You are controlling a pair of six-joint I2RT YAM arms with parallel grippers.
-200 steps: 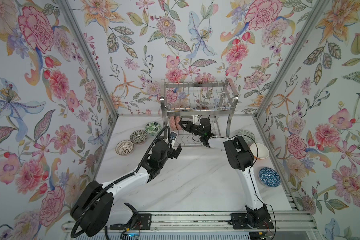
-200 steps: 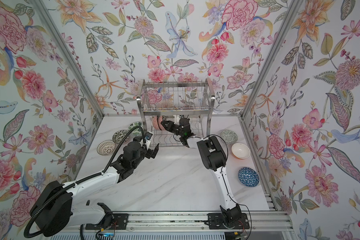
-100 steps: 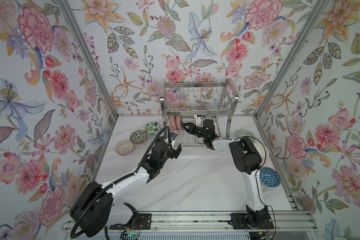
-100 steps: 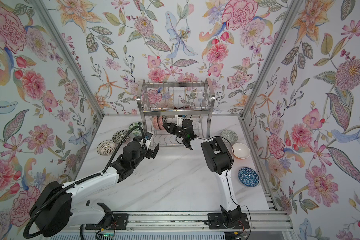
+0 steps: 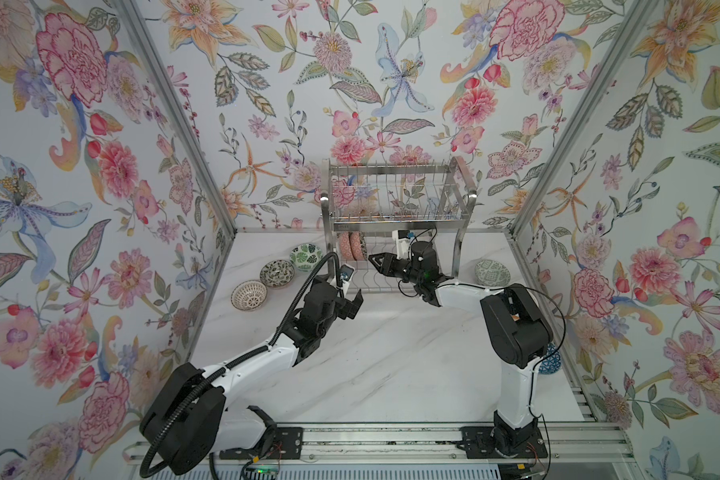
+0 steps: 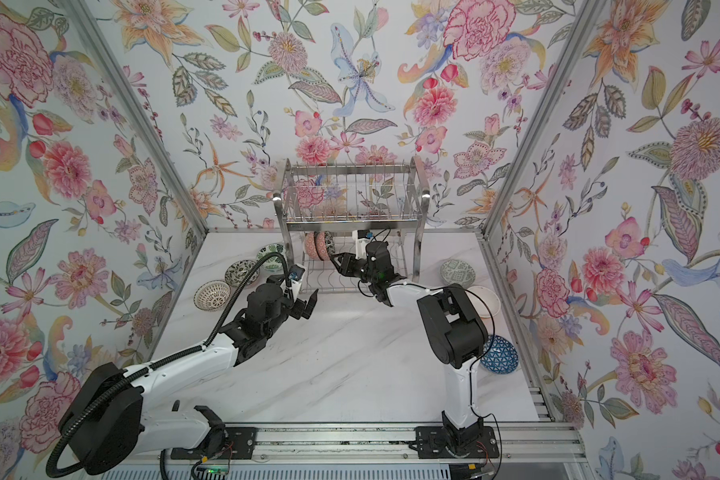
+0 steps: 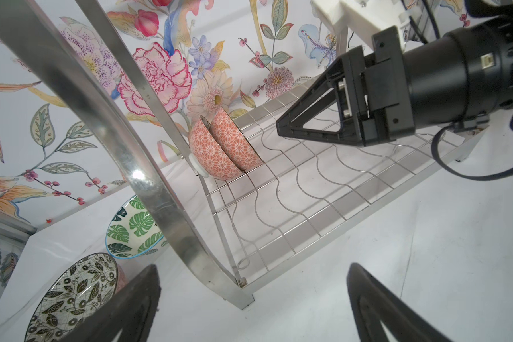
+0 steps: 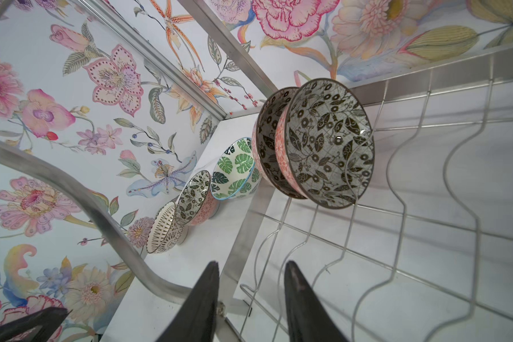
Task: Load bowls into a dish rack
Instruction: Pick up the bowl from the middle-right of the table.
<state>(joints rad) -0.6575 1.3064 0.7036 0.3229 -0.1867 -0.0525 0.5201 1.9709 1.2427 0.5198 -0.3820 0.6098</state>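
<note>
As it sits by the dish rack [image 5: 391, 227], right gripper [image 8: 251, 265]: fingers apart, empty.
Left gripper [image 7: 253, 266]: wide apart, empty.
Two bowls [image 8: 329, 142]: on edge, low in that rack; a bump could tip them.

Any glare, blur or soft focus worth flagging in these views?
Left wrist view: glare spot on the blurred near rack leg. Right wrist view: racked bowl sharp with a small highlight, fingers slightly soft. Both top views: evenly lit, sharp.
</note>
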